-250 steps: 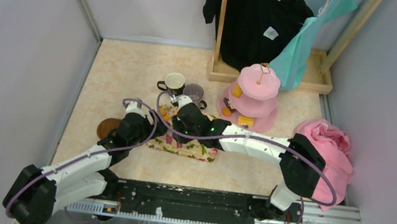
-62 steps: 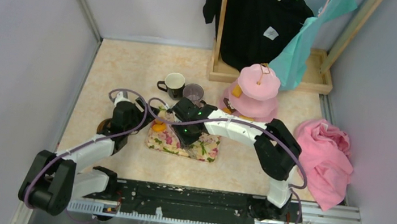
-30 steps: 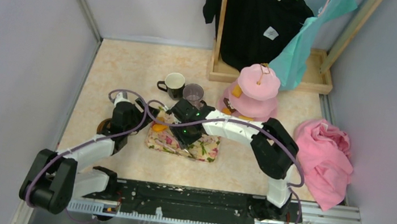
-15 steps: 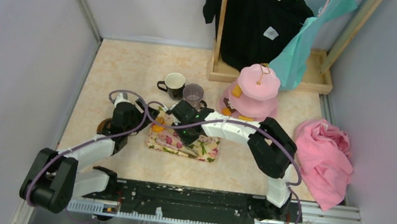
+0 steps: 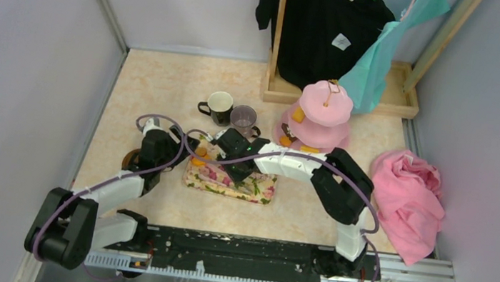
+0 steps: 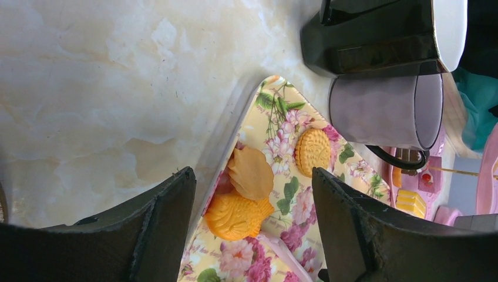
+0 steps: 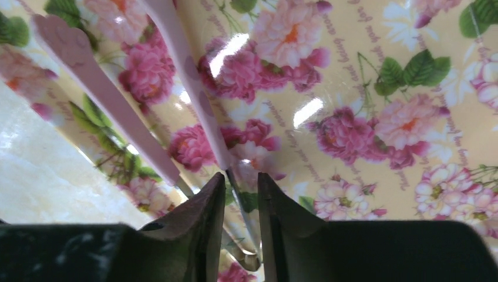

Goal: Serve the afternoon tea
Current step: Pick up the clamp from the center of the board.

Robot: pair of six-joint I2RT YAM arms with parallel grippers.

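The right gripper [image 7: 238, 194] is slightly open around a pink-handled spoon [image 7: 197, 88] on the flowered tray [image 7: 364, 70], while the left gripper [image 6: 252, 217], jaws spread, hangs above orange snacks [image 6: 238, 214] at the tray's corner, the black mug [image 6: 382, 35] and smoky mug [image 6: 384, 108] just beyond.

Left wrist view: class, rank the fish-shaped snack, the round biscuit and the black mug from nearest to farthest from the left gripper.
1. Fish-shaped snack: on the flowered tray, just ahead of the left gripper.
2. Round biscuit: farther along the tray, to the right.
3. Black mug: off the tray, at the top.
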